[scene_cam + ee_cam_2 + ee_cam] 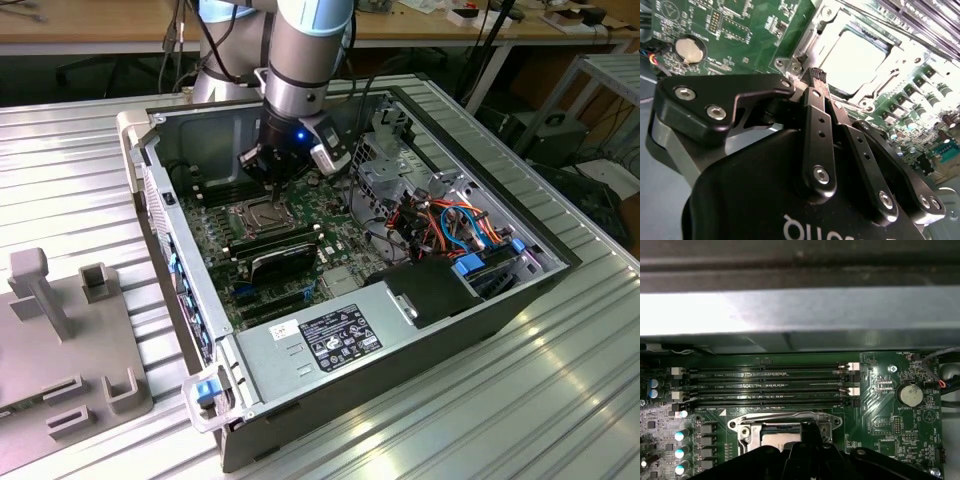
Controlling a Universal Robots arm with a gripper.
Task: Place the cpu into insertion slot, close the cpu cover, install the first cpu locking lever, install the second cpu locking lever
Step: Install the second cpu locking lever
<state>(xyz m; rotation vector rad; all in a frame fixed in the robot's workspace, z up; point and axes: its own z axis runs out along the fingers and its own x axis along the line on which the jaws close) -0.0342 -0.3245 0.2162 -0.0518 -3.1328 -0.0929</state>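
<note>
Case: open grey metal computer case (470, 330) lies on a ribbed metal table (90, 160), and I see its green motherboard (215, 235) facing up inside.
Arm: silver-and-blue robot arm (305, 60) reaches down into the case from the far side, over the board.
Gripper: black two-fingered gripper (819, 76) hangs just above the socket's edge; in the second wrist view I see its fingertips brought together, nothing visibly between them.
Slot: the insertion slot (252, 214), a square silver-rimmed socket, sits beside four long black memory slots (770, 387).
Cover: the cpu cover (900, 62), a thin silvery windowed frame, lies flat over the socket as far as I can judge.
Chip: the cpu (857, 57), a flat silver-grey square, shows bright through the cover's window, seated in the socket.
Battery: round silver coin cell (909, 394) sits near the memory slots' ends.
</note>
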